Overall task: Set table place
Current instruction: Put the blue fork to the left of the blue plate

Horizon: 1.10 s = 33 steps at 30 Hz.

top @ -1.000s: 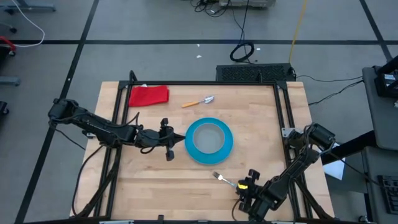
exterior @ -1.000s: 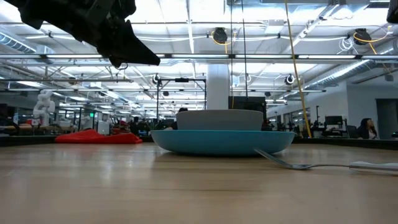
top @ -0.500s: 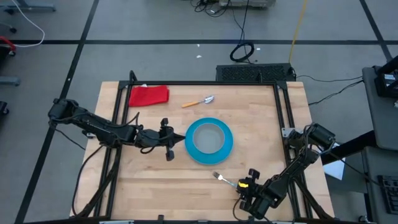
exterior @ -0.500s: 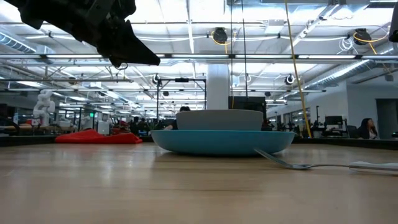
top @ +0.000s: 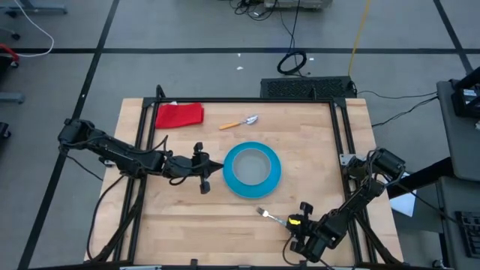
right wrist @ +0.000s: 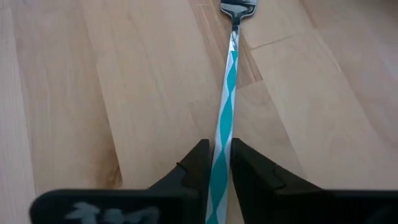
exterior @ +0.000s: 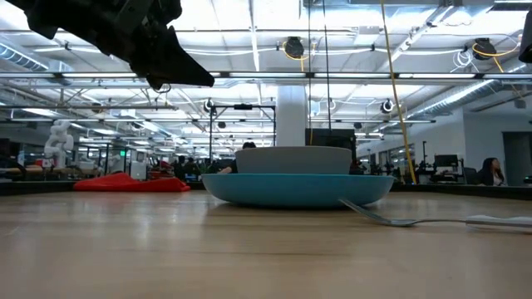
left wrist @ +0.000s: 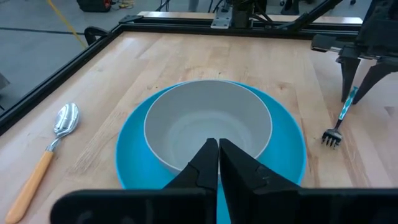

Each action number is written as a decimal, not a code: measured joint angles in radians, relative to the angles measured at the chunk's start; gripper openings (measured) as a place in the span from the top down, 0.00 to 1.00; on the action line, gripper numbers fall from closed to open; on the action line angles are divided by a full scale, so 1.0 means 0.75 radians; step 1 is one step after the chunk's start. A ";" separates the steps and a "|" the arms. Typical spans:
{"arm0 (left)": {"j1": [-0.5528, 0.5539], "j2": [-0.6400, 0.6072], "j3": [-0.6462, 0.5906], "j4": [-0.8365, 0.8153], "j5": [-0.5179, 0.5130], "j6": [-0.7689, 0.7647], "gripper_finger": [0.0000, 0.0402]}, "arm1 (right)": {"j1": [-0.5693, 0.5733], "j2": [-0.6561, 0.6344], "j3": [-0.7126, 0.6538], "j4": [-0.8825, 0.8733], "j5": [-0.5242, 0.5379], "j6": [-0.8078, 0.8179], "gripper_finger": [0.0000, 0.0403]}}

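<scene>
The blue plate lies mid-table with the grey bowl standing in it. The fork lies flat on the wood near the plate's near right side. The orange-handled spoon lies beyond the plate. My left gripper is shut and empty, hovering at the plate's left rim, its fingertips left of the bowl. My right gripper is shut on the fork's handle near the table's near edge. My right gripper pinches the fork's teal-and-white striped handle between its two fingers, one on each long side. The fingers lie along the handle, coming from its free end and pointing toward the tines. The fork lies flat on the table.
A red cloth lies at the far left corner of the table. The black frame edges the tabletop. Bare wood shows to the right of the plate and along the near left.
</scene>
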 joint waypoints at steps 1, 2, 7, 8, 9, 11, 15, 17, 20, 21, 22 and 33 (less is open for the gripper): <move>0.000 0.000 0.000 -0.001 0.000 0.000 0.95 | 0.000 0.001 0.000 -0.002 -0.001 -0.002 0.88; 0.000 0.000 0.000 -0.001 0.000 0.000 0.95 | -0.001 0.001 0.000 -0.005 -0.002 -0.006 0.89; 0.000 0.000 0.000 -0.001 0.000 0.000 0.95 | -0.001 0.001 0.000 -0.016 -0.005 -0.029 0.93; 0.000 0.000 0.000 -0.001 0.000 0.000 0.95 | -0.002 0.001 0.000 -0.017 -0.006 -0.032 0.93; 0.000 0.000 0.000 -0.001 0.000 0.000 0.95 | -0.003 0.001 0.000 -0.017 -0.008 -0.037 0.94; 0.000 0.000 0.000 0.003 0.000 0.001 0.95 | -0.003 0.002 0.000 -0.019 -0.008 -0.040 0.94; 0.000 0.000 0.000 0.004 0.000 0.004 0.95 | -0.004 0.002 0.000 -0.022 -0.009 -0.047 0.94; 0.000 0.000 0.000 0.005 0.000 0.004 0.95 | -0.004 -0.002 0.000 -0.023 -0.010 -0.054 0.94; 0.000 0.000 0.000 0.005 0.000 0.004 0.95 | -0.005 -0.018 -0.003 -0.028 -0.011 -0.063 0.95; 0.000 0.000 0.000 0.006 0.000 0.004 0.95 | -0.005 -0.025 -0.004 -0.030 -0.014 -0.066 0.95; 0.000 0.000 0.000 0.006 0.000 0.003 0.95 | -0.006 -0.034 -0.005 -0.037 -0.017 -0.066 0.95; 0.000 0.000 0.000 0.008 0.003 -0.069 0.95 | -0.012 -0.070 -0.006 -0.028 0.027 -0.101 0.95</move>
